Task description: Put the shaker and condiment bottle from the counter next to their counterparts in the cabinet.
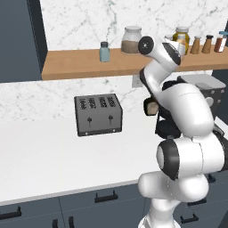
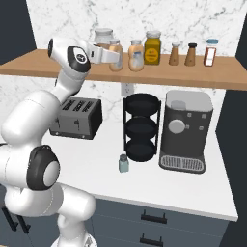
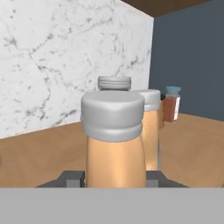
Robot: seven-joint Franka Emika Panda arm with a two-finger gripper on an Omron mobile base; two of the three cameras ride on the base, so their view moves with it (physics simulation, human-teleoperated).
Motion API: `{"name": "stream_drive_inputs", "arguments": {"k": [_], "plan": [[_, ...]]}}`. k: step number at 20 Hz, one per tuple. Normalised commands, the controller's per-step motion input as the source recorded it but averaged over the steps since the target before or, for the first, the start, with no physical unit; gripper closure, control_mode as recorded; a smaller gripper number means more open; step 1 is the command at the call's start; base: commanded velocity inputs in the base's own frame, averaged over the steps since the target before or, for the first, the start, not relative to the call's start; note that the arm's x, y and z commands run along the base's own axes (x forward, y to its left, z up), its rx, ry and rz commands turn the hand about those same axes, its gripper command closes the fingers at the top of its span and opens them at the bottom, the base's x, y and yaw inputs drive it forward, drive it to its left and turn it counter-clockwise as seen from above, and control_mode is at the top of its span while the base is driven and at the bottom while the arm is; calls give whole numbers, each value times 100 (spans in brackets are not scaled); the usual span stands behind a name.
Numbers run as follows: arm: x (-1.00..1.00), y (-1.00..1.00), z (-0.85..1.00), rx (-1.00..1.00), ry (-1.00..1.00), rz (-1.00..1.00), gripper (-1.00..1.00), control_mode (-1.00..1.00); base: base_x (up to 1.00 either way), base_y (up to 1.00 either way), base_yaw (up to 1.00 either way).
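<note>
My gripper [image 2: 116, 59] is shut on the condiment bottle [image 2: 116, 54], amber-orange with a pale cap, upright at the cabinet shelf [image 2: 217, 75]. I cannot tell whether its base touches the board. In the hand view the held bottle [image 3: 114, 140] stands between my fingertips [image 3: 72, 178], and its identical counterpart [image 3: 151, 127] is just behind it to the right. That counterpart [image 2: 136, 55] stands right beside it on the shelf. The shaker [image 2: 124, 163] is on the counter in front of the black rack. Its counterpart shaker [image 1: 104, 51] stands further left on the shelf [image 1: 80, 64].
On the counter are a toaster [image 1: 98, 114], a black three-tier rack [image 2: 141, 126] and a coffee machine [image 2: 185, 131]. The shelf also holds a glass jar of brown grains [image 1: 132, 40], a yellow jar [image 2: 152, 48] and slim spice bottles [image 2: 191, 54].
</note>
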Motion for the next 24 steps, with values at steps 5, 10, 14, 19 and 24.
{"name": "stream_drive_inputs", "arguments": {"k": [5, 10, 14, 19, 24], "plan": [[24, -11, -1, 0, -2, -1, 100, -100, 0, 0, 0], [19, -7, -1, 0, -3, -1, 100, -100, 0, 0, 0], [4, -2, -12, 0, -5, -2, -100, -100, 0, 0, 0], [0, -2, -5, 0, -2, -2, -100, -100, 0, 0, 0], [0, -1, 0, 0, -2, -4, -100, -100, 0, 0, 0]]}}
